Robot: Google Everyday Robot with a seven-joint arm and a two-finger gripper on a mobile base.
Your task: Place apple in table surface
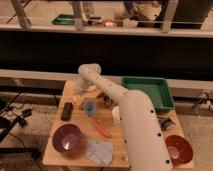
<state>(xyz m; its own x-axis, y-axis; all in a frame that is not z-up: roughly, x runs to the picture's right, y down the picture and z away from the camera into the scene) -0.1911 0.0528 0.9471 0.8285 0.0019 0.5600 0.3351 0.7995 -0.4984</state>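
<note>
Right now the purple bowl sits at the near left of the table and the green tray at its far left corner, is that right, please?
Not quite. The camera view shows the green tray at the far right, not the far left. The purple bowl does sit near left on the table surface. The gripper is at the far left.

gripper (80, 96) blurred, apple (76, 99) mostly hidden
</note>
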